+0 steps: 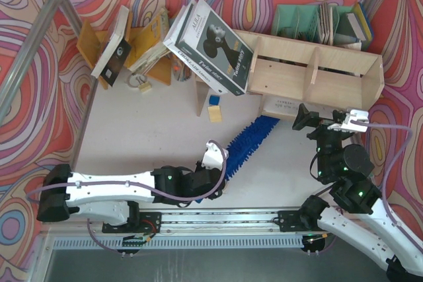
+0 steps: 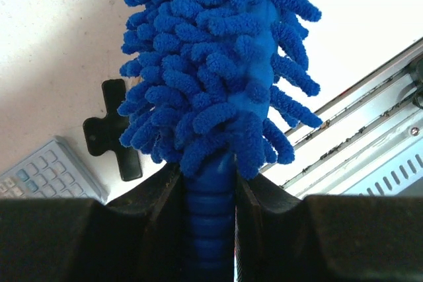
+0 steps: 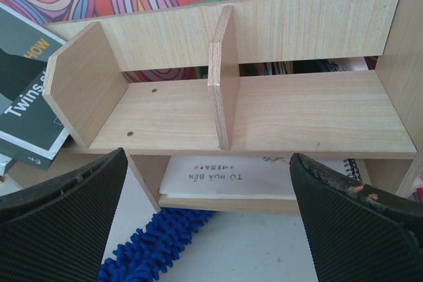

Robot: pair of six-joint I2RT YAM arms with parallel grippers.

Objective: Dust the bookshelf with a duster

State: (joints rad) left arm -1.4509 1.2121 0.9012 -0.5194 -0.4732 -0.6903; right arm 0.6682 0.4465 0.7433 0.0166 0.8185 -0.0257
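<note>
Here, the left gripper [image 2: 208, 193] was clamped on the ribbed handle of the duster [image 1: 248, 140], likely the only stiff hold on a light, floppy tool, its fluffy tip at the foot of the bookshelf [image 3: 264, 110]; the right gripper [image 1: 307, 118] hung, jaws apart, facing the shelves.

Overhead view looks down; both wrist views sit close, right facing bookshelf [image 3: 264, 117], all sharing duster [image 3: 152, 249].

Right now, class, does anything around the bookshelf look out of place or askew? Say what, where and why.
Yes. A stack of large books leans steeply at the left end of the bookshelf, not upright in any compartment. Further left, a white book tilts out of the orange rack.
</note>
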